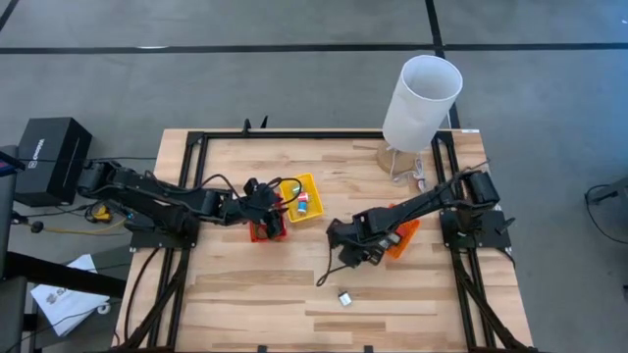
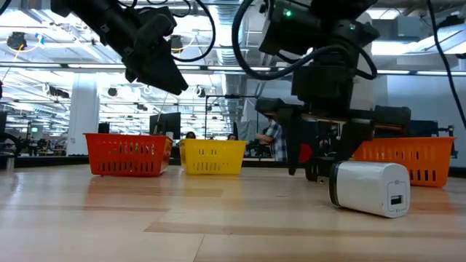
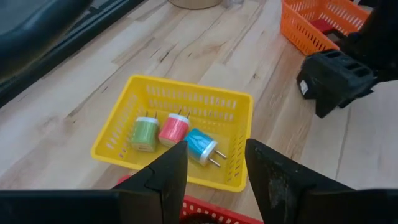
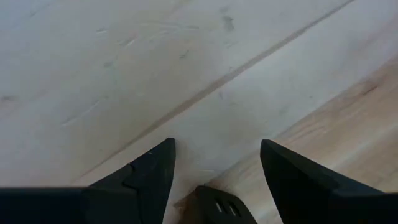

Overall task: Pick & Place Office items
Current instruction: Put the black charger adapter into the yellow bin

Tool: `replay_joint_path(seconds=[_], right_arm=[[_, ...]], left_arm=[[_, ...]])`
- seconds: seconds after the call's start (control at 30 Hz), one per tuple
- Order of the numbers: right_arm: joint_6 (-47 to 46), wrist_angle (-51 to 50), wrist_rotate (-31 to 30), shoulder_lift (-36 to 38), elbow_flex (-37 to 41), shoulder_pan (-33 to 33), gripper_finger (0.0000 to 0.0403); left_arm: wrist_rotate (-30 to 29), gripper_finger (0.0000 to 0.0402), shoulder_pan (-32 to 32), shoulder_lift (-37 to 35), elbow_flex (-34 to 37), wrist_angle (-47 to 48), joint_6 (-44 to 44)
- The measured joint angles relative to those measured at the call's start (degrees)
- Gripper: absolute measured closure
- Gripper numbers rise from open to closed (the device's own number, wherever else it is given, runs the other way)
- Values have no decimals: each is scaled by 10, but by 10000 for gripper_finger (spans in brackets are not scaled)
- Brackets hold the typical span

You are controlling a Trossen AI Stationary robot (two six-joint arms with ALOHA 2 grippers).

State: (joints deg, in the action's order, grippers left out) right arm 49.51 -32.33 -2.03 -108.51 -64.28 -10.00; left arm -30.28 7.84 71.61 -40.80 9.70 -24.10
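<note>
White and blocky, a small charger (image 2: 369, 188) is lying on its side on the wooden table (image 1: 255, 294) nearest the low camera, alone on bare boards toward the table's front edge. Just behind it, the right gripper (image 1: 345, 257) is hanging low over the wood with its fingers (image 4: 149, 169) spread apart and nothing between them; only bare boards are under the gap. An orange basket (image 1: 404, 238) is resting beside the right arm, partly hidden under it. Farther back, the left gripper (image 3: 214, 163) is hovering over the red basket (image 1: 267, 231), its fingers parted and gripping nothing. Touching the red basket, a yellow basket (image 3: 121, 134) is holding three chargers side by side: a green one (image 3: 144, 134), a pink one (image 3: 173, 129) and a blue one (image 3: 200, 145). At the far edge a tall white cylinder (image 1: 420, 102) is standing on the table.
</note>
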Motion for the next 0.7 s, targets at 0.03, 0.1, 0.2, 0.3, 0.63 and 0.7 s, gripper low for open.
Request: replay_joint_path(seconds=[0.03,0.1,0.2,0.3,0.63,0.7], right_arm=[[1,-11,-5,-8,-9,1,175],[0,-39,-1,-22,-31,2,175],[-6,-77,-4,-28,-60,2,175],[-44,-102,-15,-31,-85,3,175],[-216,-216,30,-26,-155,7,175],[-243,-226,41,-27,-155,8,175]], left_arm=[[0,247,0,0,1,-1,4],[1,247,0,0,2,-7,15],[1,247,1,0,4,-9,16],[2,247,1,0,5,-9,16],[3,247,9,0,5,-12,14],[4,247,12,0,5,-12,14]])
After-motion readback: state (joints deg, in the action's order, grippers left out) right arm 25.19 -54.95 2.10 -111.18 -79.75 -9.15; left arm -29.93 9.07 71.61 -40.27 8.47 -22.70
